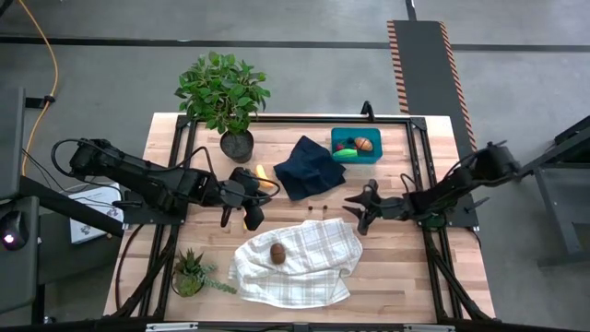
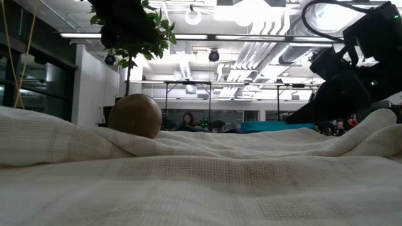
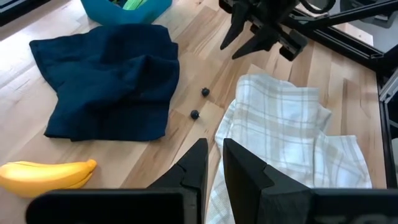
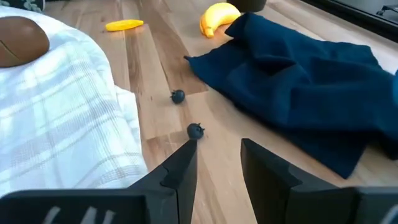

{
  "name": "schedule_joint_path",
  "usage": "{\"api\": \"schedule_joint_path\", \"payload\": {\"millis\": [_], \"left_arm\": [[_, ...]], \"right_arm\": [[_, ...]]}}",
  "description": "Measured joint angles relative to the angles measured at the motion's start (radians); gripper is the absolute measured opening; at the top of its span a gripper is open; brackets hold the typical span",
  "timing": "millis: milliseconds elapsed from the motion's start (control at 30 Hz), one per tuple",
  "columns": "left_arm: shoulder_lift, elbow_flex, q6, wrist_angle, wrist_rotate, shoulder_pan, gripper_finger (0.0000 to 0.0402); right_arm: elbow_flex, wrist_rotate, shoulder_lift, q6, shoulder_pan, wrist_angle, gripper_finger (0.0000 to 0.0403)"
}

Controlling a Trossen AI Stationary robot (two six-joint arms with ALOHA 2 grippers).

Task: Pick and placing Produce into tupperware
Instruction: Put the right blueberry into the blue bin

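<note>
Overhead, the left gripper (image 1: 241, 205) hung with its jaws nearly closed on nothing, just beside the yellow toy banana (image 1: 263, 176) on the wooden table (image 1: 387, 267). The right gripper (image 1: 361, 210) — jaws parted and empty — hovered near two tiny dark berries (image 4: 187, 114) between the crumpled navy cloth (image 1: 309, 167) and the white checked towel (image 1: 309, 263). A brown oval kiwi-like piece (image 1: 276, 253) rested on that towel, while the small teal plastic tupperware (image 1: 356, 134) at the table's far edge already held green, orange and dark red pieces.
</note>
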Motion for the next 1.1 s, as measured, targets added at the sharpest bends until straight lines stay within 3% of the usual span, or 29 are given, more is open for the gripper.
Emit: {"api": "schedule_joint_path", "payload": {"millis": [467,700,1100], "left_arm": [[0.000,0.000,0.000,-0.003,0.000,0.000,0.0040],[0.000,0.000,0.001,-0.008,0.000,0.000,0.0040],[0.000,0.000,0.027,-0.015,0.000,0.000,0.0040]], "right_arm": [[0.003,-0.071,0.315,-0.050,-0.056,0.384,0.0113],[0.087,-0.159,0.411,-0.079,-0.079,0.399,0.0113],[0.146,-0.087,0.469,-0.091,-0.092,0.404,0.0113]]}}
